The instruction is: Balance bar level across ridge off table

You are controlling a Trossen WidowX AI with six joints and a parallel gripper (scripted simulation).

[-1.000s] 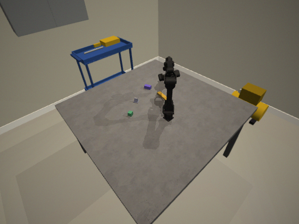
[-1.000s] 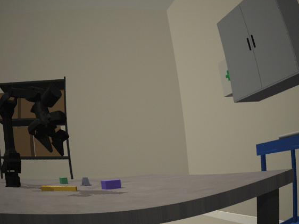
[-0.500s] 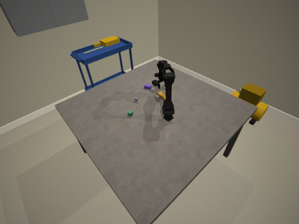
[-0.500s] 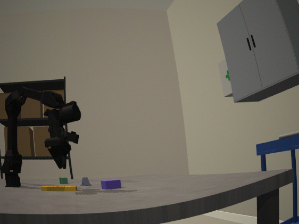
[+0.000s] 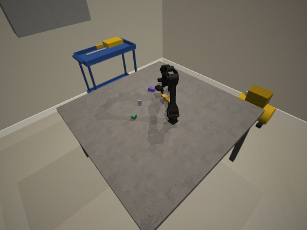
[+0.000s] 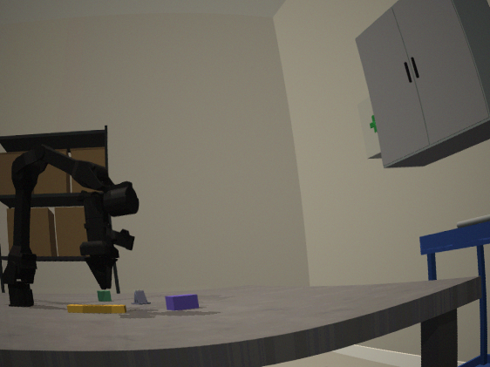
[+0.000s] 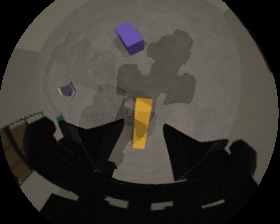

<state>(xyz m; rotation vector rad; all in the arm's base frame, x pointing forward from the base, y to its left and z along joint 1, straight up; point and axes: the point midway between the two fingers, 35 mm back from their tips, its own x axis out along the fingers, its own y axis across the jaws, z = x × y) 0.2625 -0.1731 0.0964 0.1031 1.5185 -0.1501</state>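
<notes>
The yellow-orange bar [image 5: 165, 98] [image 6: 96, 309] [image 7: 142, 123] lies flat on the table. The small grey ridge [image 5: 139, 102] [image 6: 139, 297] [image 7: 67, 90] stands on the table apart from the bar, to its left in the wrist view. My gripper [image 6: 105, 288] [image 7: 144, 123] is open and empty and points down above the bar, with a gap of air between fingertips and bar. In the wrist view the bar shows between the two fingers, running roughly lengthwise between them. In the top view the arm hides part of the bar.
A purple block [image 5: 151, 89] [image 6: 181, 302] [image 7: 130, 38] lies beyond the bar's far end in the wrist view. A green block [image 5: 133, 116] [image 6: 104, 295] [image 7: 60, 120] sits on the table on the ridge's side. A blue cart [image 5: 106, 55] stands beyond the table edge.
</notes>
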